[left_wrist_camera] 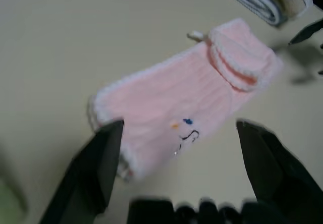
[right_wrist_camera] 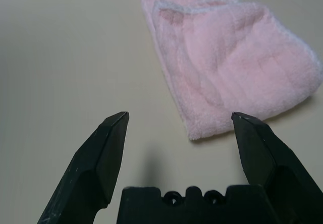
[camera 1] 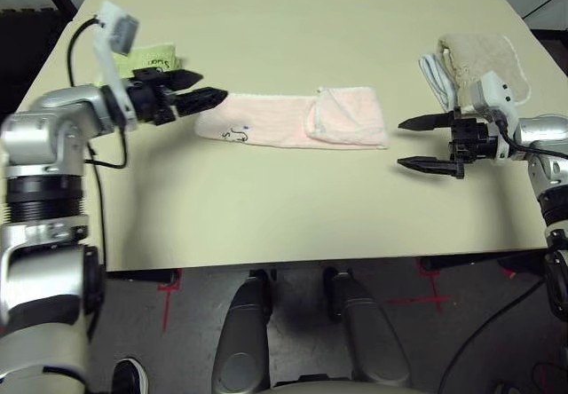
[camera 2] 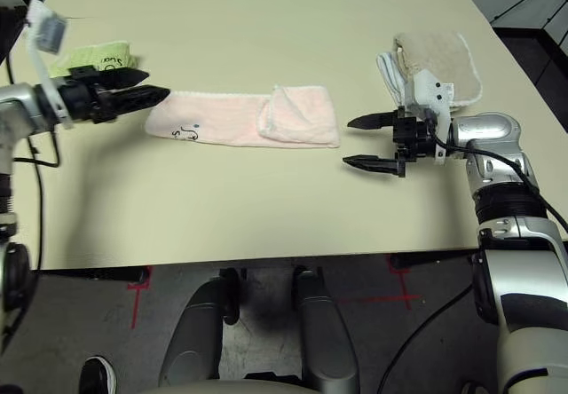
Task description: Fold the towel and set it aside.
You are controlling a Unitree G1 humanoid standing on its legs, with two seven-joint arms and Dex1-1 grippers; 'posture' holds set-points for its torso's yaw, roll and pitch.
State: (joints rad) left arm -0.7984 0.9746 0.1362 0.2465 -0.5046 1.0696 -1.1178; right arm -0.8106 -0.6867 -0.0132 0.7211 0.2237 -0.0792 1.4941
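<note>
The pale pink terry towel (camera 1: 293,120) lies on the beige counter (camera 1: 293,208), one end folded over; both grippers, left (camera 1: 197,91) and right (camera 1: 411,144), stand released, holding nothing.

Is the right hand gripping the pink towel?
No. The right hand is open, apart from the pink towel on the table.

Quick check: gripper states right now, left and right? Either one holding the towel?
Left gripper: open, holding nothing, at the embroidered end of the pink towel.
Right gripper: open, holding nothing, just off the towel's folded end.
</note>
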